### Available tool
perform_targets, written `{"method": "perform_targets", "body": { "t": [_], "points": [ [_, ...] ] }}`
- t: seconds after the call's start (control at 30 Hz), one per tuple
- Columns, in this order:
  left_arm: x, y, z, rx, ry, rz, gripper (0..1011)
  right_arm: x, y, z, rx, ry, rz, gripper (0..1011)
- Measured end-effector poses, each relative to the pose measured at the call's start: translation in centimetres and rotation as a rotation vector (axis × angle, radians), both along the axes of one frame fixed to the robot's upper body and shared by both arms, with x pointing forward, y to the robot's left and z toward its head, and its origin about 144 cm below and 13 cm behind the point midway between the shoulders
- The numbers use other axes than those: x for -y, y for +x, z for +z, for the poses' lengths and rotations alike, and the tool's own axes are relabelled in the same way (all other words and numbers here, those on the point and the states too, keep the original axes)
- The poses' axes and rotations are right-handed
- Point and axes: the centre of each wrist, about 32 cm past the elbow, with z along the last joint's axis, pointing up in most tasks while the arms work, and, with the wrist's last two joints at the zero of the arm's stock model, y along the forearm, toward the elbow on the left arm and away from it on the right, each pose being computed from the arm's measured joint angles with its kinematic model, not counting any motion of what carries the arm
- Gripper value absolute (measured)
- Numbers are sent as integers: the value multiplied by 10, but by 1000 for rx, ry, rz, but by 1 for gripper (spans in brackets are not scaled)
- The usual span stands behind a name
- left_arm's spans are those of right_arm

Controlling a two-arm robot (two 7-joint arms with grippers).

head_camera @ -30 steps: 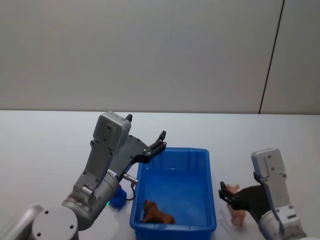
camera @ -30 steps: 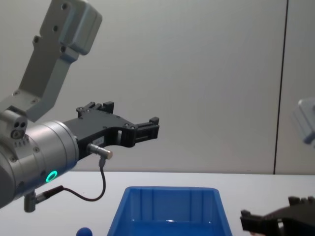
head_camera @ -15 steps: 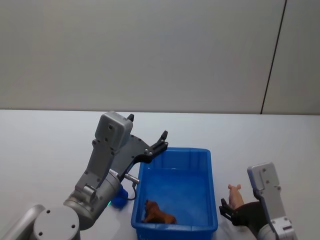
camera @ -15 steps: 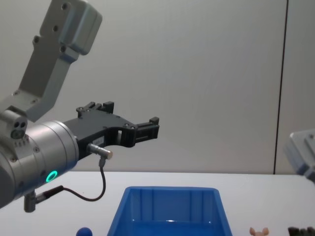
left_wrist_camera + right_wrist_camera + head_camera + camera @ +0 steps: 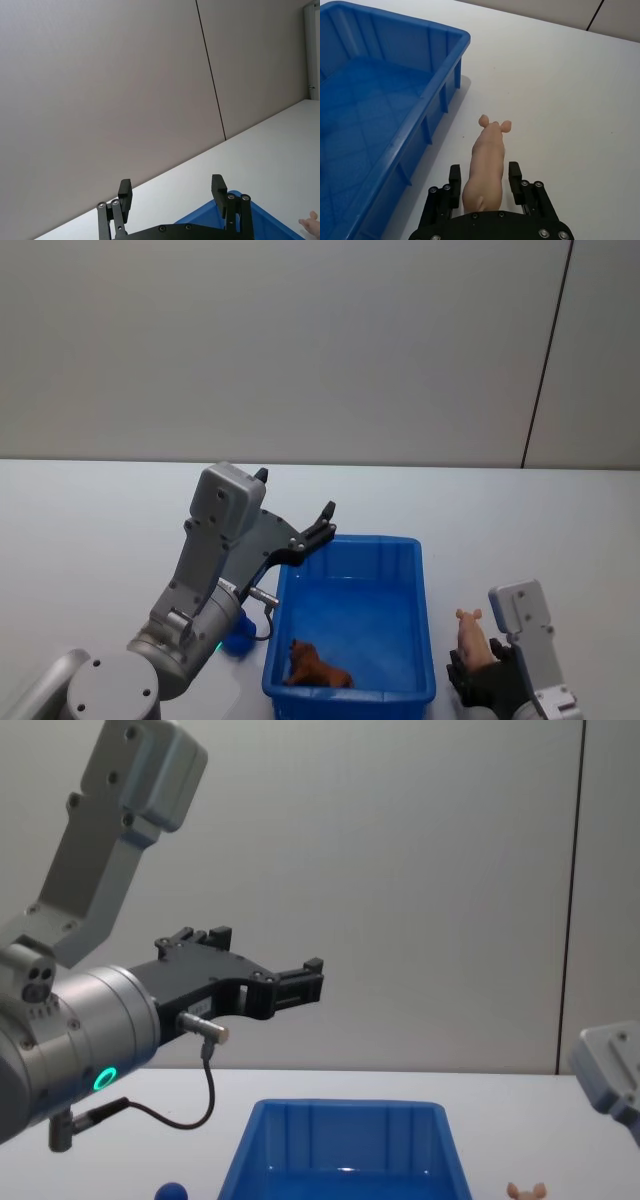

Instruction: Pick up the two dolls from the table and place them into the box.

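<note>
Pink doll (image 5: 487,160) lies on the desk (image 5: 560,100) near the box (image 5: 427,107), on its right side. Its long axis runs straight out from the right hand (image 5: 485,171), head pointing away. That hand is spread, one finger along each flank of the hindquarters (contact is unclear), so closing should pinch across the narrow body. Brown doll (image 5: 315,668) sits inside the box, and the left hand (image 5: 171,182) — also spread — hovers above its far left corner.
</note>
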Motion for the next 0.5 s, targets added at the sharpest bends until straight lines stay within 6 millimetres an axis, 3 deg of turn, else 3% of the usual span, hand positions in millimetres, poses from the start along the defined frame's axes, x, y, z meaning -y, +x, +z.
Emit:
{"method": "perform_targets", "body": {
  "t": [0.1,0.13,0.27,0.5],
  "points": [
    [0,0,0,0,0,0,1001,0,0,-1,1,1,0,534],
    [0,0,0,0,0,0,1001,0,0,-1,3,2,0,461],
    [0,0,0,0,0,0,1001,-1,-1,-1,11,1,-1,383],
    [0,0,0,0,0,0,1001,-1,-1,6,59,-1,-7,383]
  ]
}}
